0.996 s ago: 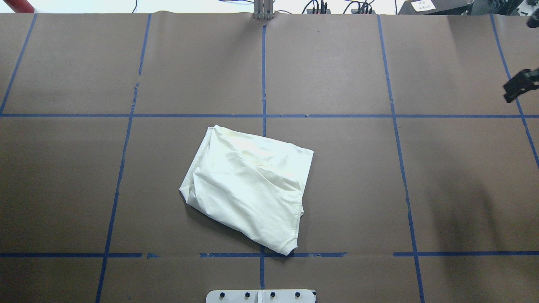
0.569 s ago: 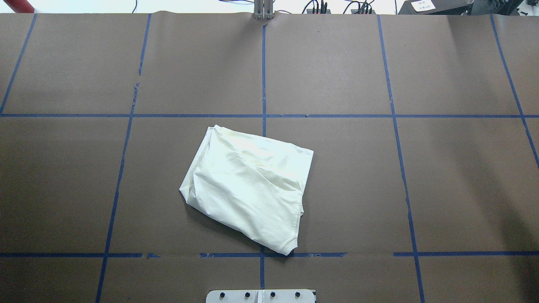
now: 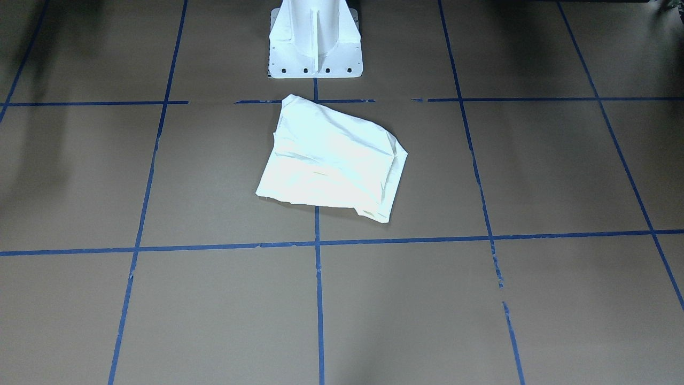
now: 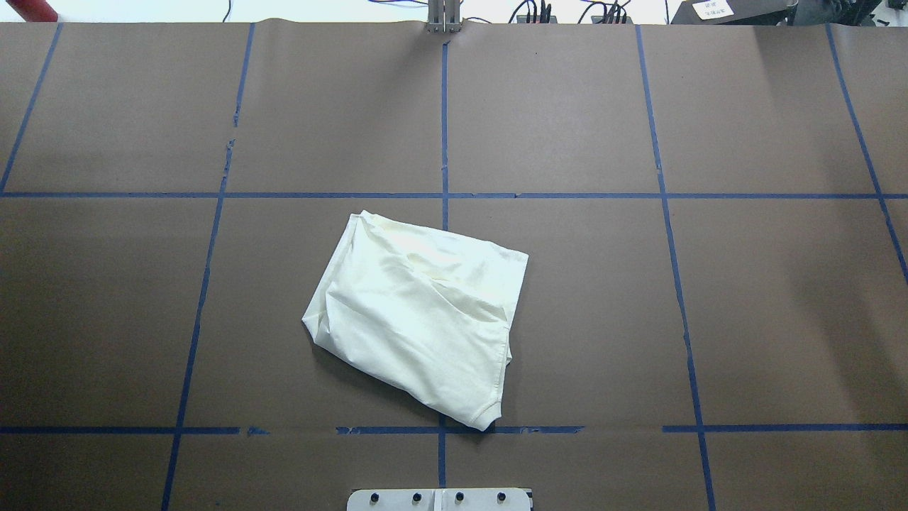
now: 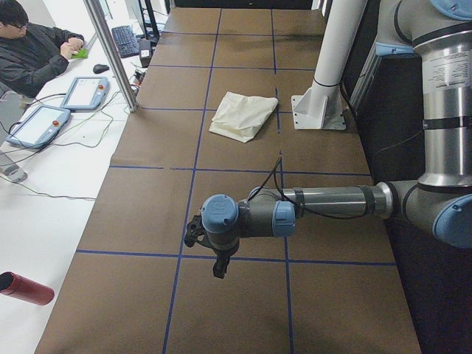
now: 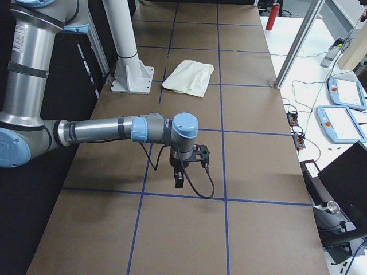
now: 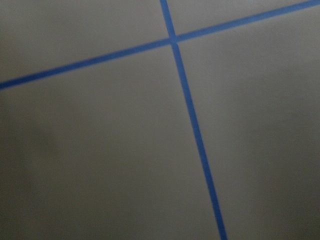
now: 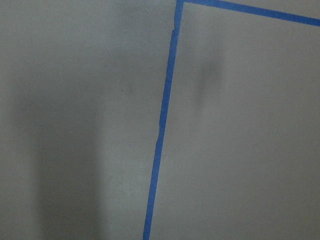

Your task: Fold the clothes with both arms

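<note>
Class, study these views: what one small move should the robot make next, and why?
Probably just park both arms. The T-shirt already lies as a compact folded packet, a little skewed, near the pedestal, and the left arm and right arm hang over the table far from it.

Right gripper (image 6: pixel 179 181) is no longer showing at the right edge of the overhead view. It is now sitting outside that frame and showing only in the right side view, on the end of the right arm (image 6: pixel 109 130). The arm's shadow on the table (image 4: pixel 780 319) is thinning and sliding toward the right edge.
</note>
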You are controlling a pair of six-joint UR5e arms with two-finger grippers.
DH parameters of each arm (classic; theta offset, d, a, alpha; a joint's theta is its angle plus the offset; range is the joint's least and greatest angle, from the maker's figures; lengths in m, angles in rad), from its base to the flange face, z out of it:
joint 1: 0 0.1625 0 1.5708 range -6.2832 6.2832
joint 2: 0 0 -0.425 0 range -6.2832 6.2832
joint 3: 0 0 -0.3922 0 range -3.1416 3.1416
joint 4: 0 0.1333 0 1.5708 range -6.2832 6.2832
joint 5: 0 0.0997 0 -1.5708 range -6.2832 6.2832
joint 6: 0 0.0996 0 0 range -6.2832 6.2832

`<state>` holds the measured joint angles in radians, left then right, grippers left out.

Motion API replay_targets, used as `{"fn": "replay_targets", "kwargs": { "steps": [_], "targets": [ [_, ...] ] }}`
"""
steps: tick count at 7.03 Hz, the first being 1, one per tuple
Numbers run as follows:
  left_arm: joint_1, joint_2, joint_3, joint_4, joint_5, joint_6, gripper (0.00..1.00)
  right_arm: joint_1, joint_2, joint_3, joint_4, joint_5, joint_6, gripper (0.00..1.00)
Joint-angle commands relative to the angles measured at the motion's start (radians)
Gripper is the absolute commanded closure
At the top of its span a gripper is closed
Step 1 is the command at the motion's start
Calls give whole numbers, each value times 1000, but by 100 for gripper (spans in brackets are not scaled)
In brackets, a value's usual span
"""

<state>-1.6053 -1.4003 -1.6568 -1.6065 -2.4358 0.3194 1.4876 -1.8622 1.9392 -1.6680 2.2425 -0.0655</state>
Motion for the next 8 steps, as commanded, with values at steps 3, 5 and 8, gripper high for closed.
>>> {"fn": "replay_targets", "kwargs": {
  "steps": [3, 5, 8],
  "targets": [
    [-1, 11, 8, -27, -19, -3, 0, 88, 52, -101, 50, 12, -10, 0],
    [-2, 3, 6, -27, -14, -5, 0, 89, 113, -169, 53, 8, -10, 0],
    [-2, -6, 6, -26, -9, -6, 0, 88, 212, -256, 53, 0, -8, 0]
  ]
}}
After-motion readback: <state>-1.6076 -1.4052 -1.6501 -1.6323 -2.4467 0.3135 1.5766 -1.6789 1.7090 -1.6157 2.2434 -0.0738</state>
